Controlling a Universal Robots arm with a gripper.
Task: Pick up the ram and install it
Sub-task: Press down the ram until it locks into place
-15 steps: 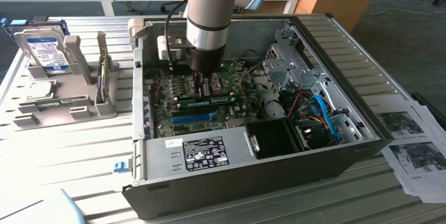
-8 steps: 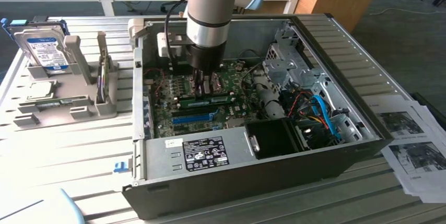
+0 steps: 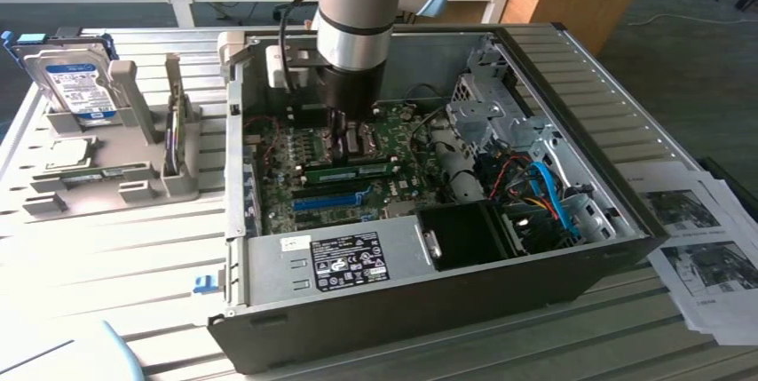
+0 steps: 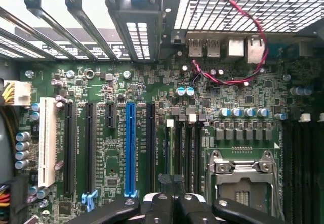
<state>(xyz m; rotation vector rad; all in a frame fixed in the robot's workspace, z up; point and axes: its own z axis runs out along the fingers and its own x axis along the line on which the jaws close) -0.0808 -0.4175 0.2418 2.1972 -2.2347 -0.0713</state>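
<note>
The ram (image 3: 350,170), a narrow green stick, stands on edge across the motherboard (image 3: 296,146) inside the open computer case (image 3: 391,310). My gripper (image 3: 343,152) reaches straight down into the case and ends right at the ram's upper edge, near its middle. Whether it touches the stick or hovers just over it I cannot tell. In the wrist view the two black fingertips (image 4: 164,179) are pressed together, so the gripper (image 4: 172,179) is shut with nothing visible between them. They sit over the dark memory slots (image 4: 185,148) beside the processor socket (image 4: 243,176).
A grey holder (image 3: 106,177) at the exterior view's left carries a hard drive (image 3: 71,83) and a square silver chip (image 3: 66,152). Inside the case are a black fan shroud (image 3: 468,234), blue cables (image 3: 551,194) and a metal drive cage (image 3: 485,88). Printed sheets (image 3: 698,239) lie at the right.
</note>
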